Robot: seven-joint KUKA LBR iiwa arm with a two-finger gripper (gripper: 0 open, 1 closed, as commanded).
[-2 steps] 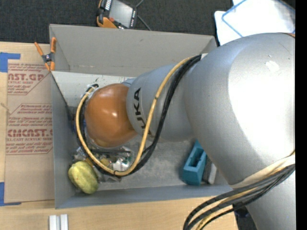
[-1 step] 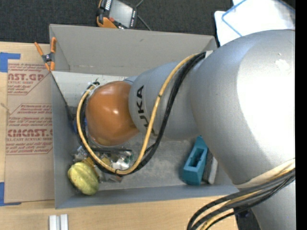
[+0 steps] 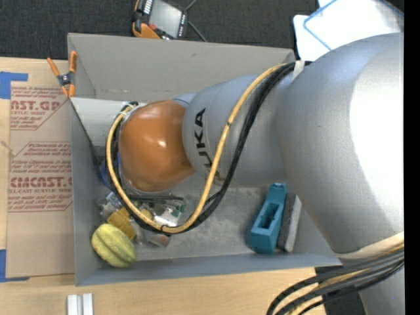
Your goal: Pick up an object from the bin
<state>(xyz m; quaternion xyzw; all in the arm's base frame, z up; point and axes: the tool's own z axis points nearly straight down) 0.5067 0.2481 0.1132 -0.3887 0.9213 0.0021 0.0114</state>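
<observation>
Part of my gripper's dark body [image 3: 157, 207] shows low in the bin's left half, beneath the orange wrist cover. Just left of it and below it lie a small mustard-yellow piece [image 3: 121, 219] and a clear, crinkled plastic thing [image 3: 107, 206]. A yellow ridged, squash-shaped toy [image 3: 113, 245] rests in the front left corner, a little apart from the gripper. What lies directly under the gripper is hidden.
A blue block-shaped tool with a rectangular hollow [image 3: 268, 219] stands against a grey slab near the front right wall. A small blue thing [image 3: 103, 173] peeks out by the left wall. The arm and its cables cover the bin's middle and right.
</observation>
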